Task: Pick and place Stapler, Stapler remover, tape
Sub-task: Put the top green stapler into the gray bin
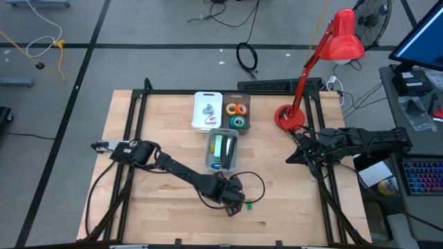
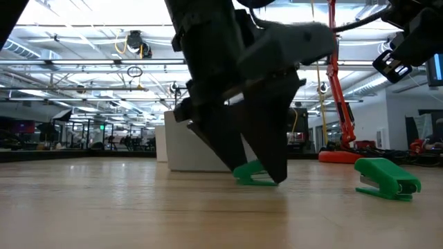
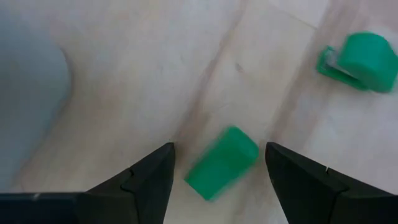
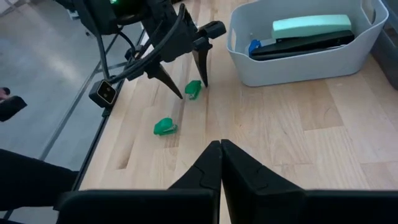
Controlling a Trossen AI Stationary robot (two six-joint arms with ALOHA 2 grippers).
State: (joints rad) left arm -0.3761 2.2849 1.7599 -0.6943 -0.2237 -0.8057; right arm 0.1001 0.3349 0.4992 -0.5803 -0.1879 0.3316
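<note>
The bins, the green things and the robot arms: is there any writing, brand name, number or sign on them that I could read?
None can be read.
Green stapler, small green piece between the left gripper's open fingers: no markings show.
White bin and the staplers in it: no label shows.
Tape rolls: too small to read.
Right gripper: plain and dark.

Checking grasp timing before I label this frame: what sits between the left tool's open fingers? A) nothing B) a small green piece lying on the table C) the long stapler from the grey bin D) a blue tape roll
B: in the left wrist view the small green piece lies on the wood between the open fingers of the left tool, not yet clamped.
</note>
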